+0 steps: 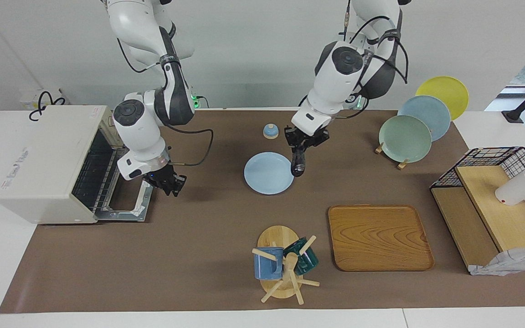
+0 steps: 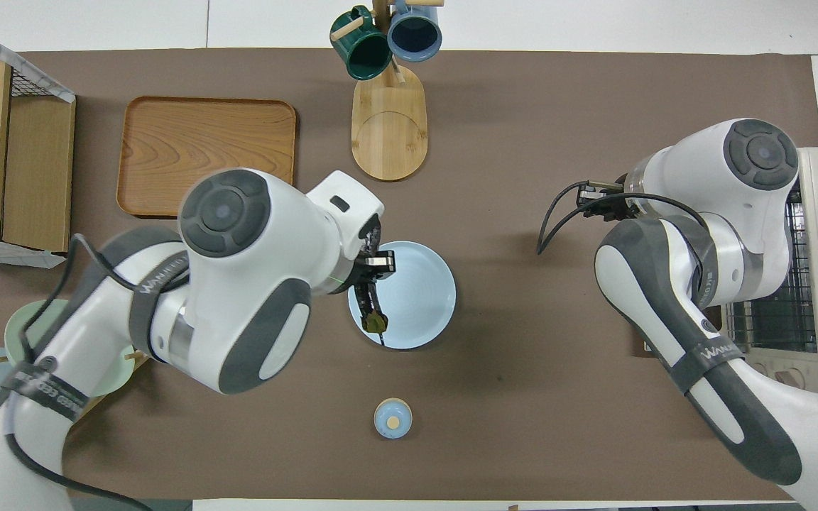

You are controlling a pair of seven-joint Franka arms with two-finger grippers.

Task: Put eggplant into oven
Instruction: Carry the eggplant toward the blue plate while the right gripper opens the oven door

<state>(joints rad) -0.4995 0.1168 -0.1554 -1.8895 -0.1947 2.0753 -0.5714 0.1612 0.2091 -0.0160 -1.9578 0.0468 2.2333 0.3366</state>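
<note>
L gripper (image 1: 300, 145) is clamped on the eggplant (image 1: 298, 164), which is held nearly level, stem end toward the robot's base, over the edge of the light blue plate (image 1: 267, 175) at about 3 o'clock in the facing view. R gripper (image 1: 169, 183) hovers over the table just beside the oven's (image 1: 43, 159) dropped door (image 1: 126, 200), fingers slightly apart w/ nothing between them. Oven sits at the R arm's end of the table, rack visible inside.
</note>
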